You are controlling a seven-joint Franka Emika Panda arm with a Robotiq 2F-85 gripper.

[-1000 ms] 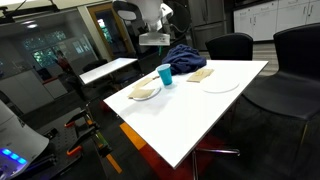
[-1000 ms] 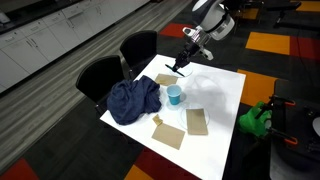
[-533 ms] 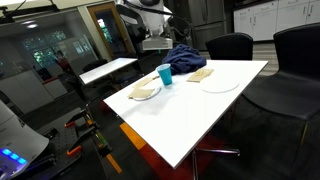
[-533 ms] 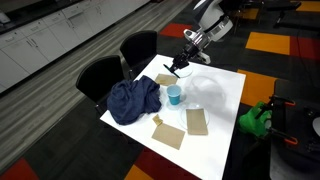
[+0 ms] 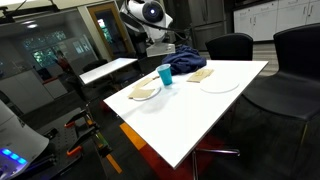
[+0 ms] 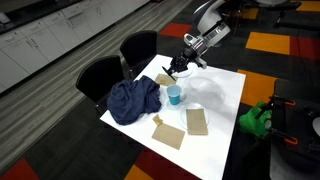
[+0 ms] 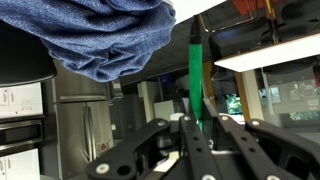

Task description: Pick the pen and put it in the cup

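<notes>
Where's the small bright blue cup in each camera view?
In an exterior view: small bright blue cup, upper centre, left of the crumpled dark blue cloth.
In an exterior view: cup at centre, right of the cloth.
Wrist view: not in it.
Shared landmark: the cloth.

You have a white table point(image 6: 224, 108) with a crumpled blue cloth point(image 6: 133, 100) at the edge near two black chairs point(image 6: 100, 75). Flat tan sheets point(image 6: 197, 121) lie beside the cloth. In an exterior view, a white plate point(image 5: 220, 84) rests on the table.

One blue cup point(image 6: 175, 95), one blue cloth point(image 6: 133, 100), three brown sheets point(image 6: 197, 121), two black chairs point(image 6: 99, 75).
</notes>
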